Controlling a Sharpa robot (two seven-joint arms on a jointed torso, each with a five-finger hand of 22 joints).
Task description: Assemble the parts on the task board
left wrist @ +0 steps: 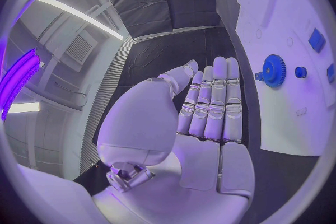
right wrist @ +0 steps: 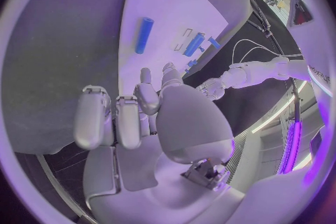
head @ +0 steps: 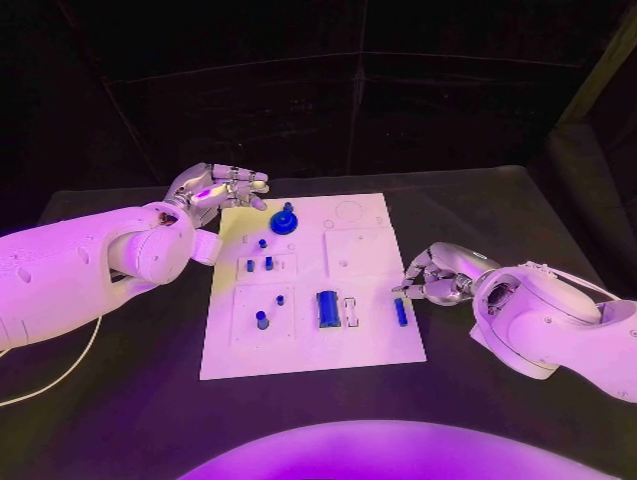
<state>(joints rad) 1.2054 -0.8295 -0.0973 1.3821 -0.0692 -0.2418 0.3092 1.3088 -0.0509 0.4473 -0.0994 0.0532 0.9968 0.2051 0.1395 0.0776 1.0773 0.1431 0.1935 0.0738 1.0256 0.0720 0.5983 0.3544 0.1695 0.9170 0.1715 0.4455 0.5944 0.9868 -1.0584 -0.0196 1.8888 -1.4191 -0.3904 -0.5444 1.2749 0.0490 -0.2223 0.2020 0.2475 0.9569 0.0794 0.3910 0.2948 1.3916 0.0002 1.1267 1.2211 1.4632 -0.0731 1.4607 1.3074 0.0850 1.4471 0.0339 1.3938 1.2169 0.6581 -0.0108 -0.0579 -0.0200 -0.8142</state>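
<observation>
Black table, dark drapes behind, with a pale cable trailing off the near left; white board lies flat in the middle. Contents of board: one blue gear standing near the far end; small blue pegs in the pocket below it; a short peg in the near left pocket; a larger blue block beside a narrow slot; a blue rod lying loose near the right edge. Left hand hovers just off the far left corner of the board, near the gear but not touching it; the left wrist view shows its fingers straight, side by side, holding nothing. Right hand sits at the right edge just beside the rod, fingers bent but apart, nothing between them. Progress, by estimate: partial. Several pieces look seated, while the rod appears unplaced and some recesses at the far right look vacant.
</observation>
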